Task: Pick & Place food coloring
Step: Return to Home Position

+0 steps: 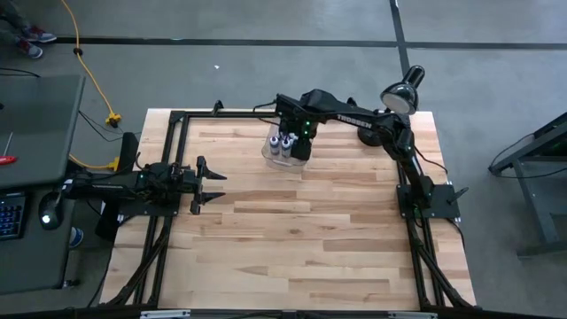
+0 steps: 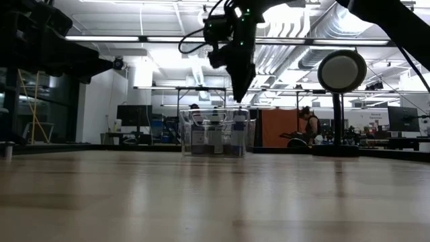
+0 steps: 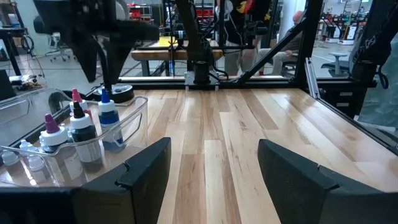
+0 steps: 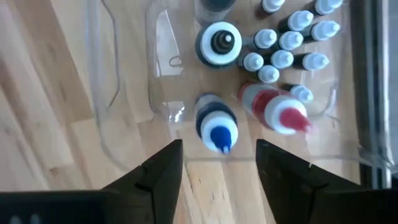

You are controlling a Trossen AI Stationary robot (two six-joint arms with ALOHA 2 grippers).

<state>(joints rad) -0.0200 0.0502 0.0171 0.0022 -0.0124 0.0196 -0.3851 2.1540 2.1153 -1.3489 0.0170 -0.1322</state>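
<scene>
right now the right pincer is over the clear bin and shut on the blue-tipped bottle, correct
Not quite. The right pincer is over the clear bin, but it is open and holds nothing. The right wrist view shows its fingers apart, with the blue-tipped bottle standing in the bin below them.

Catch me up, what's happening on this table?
The right arm's tool hovers open and empty above the clear bin at the far side of the table. The bin holds a blue-tipped bottle, a pink-tipped bottle, a black-tipped bottle and a cluster of small bottles. The left arm's tool waits open at the left side, holding nothing.
</scene>
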